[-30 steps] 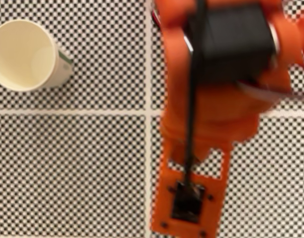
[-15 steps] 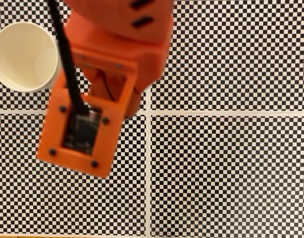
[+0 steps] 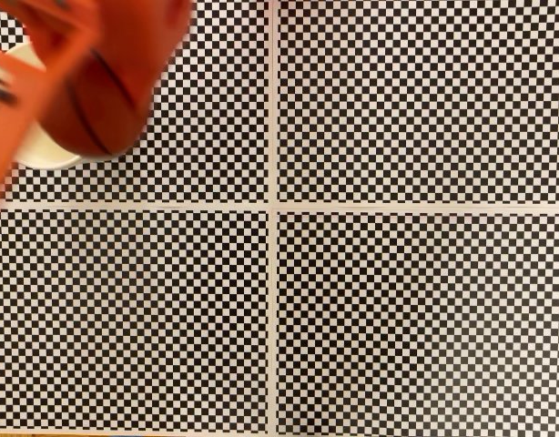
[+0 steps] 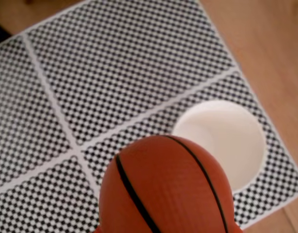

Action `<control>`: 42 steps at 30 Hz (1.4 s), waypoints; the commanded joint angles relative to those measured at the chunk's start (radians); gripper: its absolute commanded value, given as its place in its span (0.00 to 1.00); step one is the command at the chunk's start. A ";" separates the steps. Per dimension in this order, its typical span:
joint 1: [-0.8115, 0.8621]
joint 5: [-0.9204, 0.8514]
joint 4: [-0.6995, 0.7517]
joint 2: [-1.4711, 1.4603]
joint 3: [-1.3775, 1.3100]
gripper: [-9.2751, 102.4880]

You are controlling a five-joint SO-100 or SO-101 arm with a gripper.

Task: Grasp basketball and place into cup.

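The basketball, orange-brown with thin black seams, hangs in the air at the top left of the fixed view, overlapping the white cup. Only parts of the cup's upper and lower rim show there; the rest is behind the ball and the blurred orange arm. My gripper is shut on the ball, its fingers smeared by motion. In the wrist view the basketball fills the bottom centre. The cup stands upright just beyond it to the right, its cream inside empty. No fingers show in that view.
A black-and-white checkered mat with pale dividing lines covers the surface. In the wrist view bare wooden table lies past the mat's edge, close to the cup's right side.
The arm has swung from the right of the fixed view across to the top left. Its camera bracket is now only partly in the picture, at the left edge, and the ball now shows over the cup.
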 commanded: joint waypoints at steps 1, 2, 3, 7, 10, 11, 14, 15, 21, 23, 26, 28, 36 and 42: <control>0.051 -0.009 -0.005 0.020 -0.014 0.17; 0.064 -0.009 -0.009 0.020 -0.014 0.17; 0.074 -0.009 -0.015 0.020 -0.014 0.17; 0.110 0.008 -0.038 0.006 -0.021 0.16; 0.135 0.015 -0.057 -0.021 -0.032 0.17; 0.143 0.017 -0.063 -0.032 -0.034 0.17; 0.158 0.026 -0.091 -0.058 -0.037 0.19; 0.161 0.028 -0.098 -0.066 -0.037 0.19; 0.181 0.031 -0.121 -0.115 -0.063 0.19; 0.189 0.031 -0.121 -0.124 -0.074 0.19; 0.201 0.034 -0.126 -0.137 -0.084 0.19; 0.210 0.038 -0.127 -0.156 -0.109 0.19; 0.255 0.008 -0.141 -0.192 -0.137 0.19; 0.247 0.020 -0.153 -0.221 -0.130 0.21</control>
